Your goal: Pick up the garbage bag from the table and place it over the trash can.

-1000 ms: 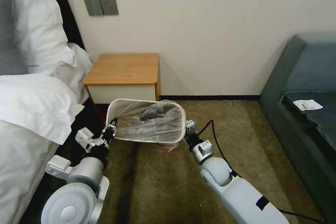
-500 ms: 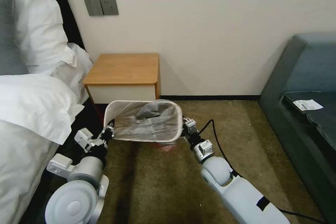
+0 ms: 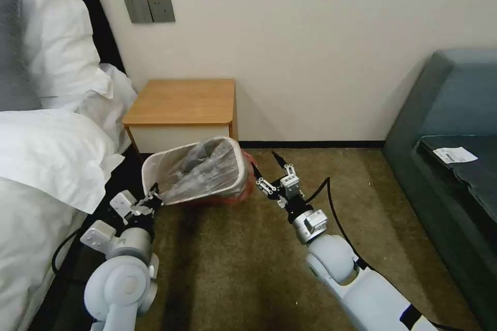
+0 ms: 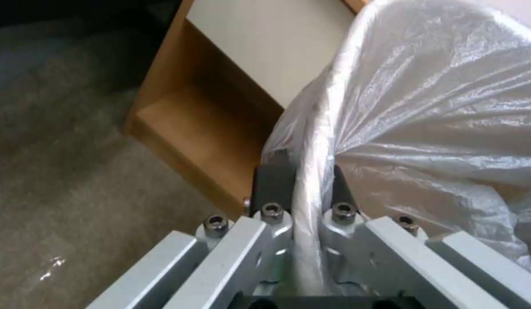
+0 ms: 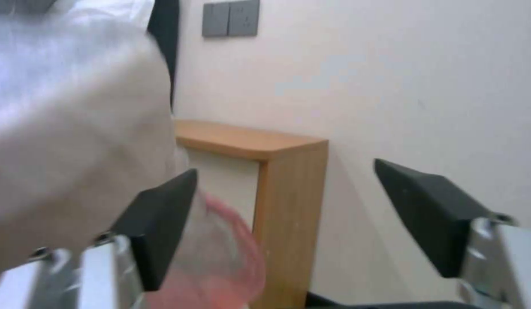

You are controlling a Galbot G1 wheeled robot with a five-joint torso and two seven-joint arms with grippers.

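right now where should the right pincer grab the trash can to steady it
On the bagged rim of the trash can, coming in from its own side. The can tilts; only the left pincer clamps the opposite rim. The right pincer is open beside it.

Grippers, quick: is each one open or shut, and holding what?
Left gripper: shut on the can rim and bag.
Right gripper: open, holding nothing.

Carpet — trash can (tilted)
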